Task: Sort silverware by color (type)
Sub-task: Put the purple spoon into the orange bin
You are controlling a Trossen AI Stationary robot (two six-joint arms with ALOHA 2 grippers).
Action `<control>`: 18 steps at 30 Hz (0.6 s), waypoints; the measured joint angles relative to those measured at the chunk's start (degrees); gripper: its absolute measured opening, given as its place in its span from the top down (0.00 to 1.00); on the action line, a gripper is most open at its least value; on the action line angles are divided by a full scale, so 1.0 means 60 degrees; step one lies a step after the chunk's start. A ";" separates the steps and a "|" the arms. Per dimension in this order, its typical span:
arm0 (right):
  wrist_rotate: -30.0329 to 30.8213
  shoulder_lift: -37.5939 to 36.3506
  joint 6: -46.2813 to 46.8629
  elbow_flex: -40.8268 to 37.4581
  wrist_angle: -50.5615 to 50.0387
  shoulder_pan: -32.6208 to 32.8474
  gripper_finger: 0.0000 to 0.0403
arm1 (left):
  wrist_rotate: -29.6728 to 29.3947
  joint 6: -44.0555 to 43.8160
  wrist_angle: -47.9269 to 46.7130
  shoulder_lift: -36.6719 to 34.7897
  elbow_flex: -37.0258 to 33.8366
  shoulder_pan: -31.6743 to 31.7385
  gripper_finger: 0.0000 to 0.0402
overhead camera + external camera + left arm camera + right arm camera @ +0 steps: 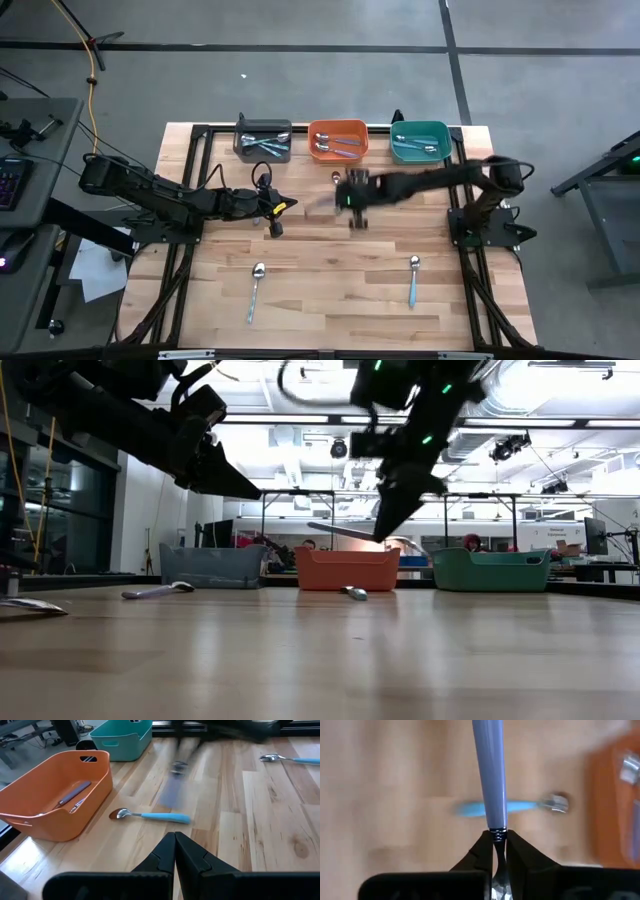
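The right end effector (pixel 495 851) is up off the pale wooden slatted surface (pixel 330 300), just in front of the orange rectangular plastic bin (pixel 338 139), and its two dark fingers are pinched tight on a lavender-purple-handled spoon (pixel 490 775). The wrist view shows it plainly: the fingers grip right where handle meets metal, the shiny neck runs back between them, and the pastel handle sticks straight out ahead. From table height the spoon hangs tilted, in the air, above and in front of the orange bin (pixel 347 569).

Below and beyond it lies a light blue-handled spoon with a silver bowl (pixel 150 815), flat on the surface just in front of the orange bin.

The left end effector (pixel 175 851) sits over the left-middle of the surface, well short of the bins, its fingers pressed fully together with nothing between them.

At the far edge, three bins in a row. The grey rectangular plastic bin (pixel 263 140) on the left holds several spoons, the orange one in the middle has purple-handled pieces lying in it, and the teal rectangular plastic bin (pixel 420 141) on the right holds at least one.

Two more remain on the near half of the surface, well apart: a pale-handled spoon (pixel 255 291) toward the left and a blue-handled spoon (pixel 413 280) toward the right, each with its bowl pointing toward the bins.
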 joint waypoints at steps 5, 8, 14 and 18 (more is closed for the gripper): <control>-0.0473 0.0269 -0.0046 0.0659 0.0557 -0.2043 0.97 | 0.0000 0.0000 0.0009 -0.0002 0.0000 0.0004 0.99; -0.0578 0.0709 -0.0449 0.1462 0.0505 -0.2848 0.97 | -0.0003 0.0004 0.0029 -0.0004 0.0000 0.0004 0.99; -0.1390 0.2035 -0.1405 0.3344 -0.0145 -0.4062 0.97 | -0.0004 0.0087 0.0063 -0.0004 0.0000 0.0006 0.99; -0.1611 0.3049 -0.1829 0.4563 -0.0760 -0.4558 0.97 | -0.0001 0.0087 0.0054 -0.0003 0.0000 0.0004 0.99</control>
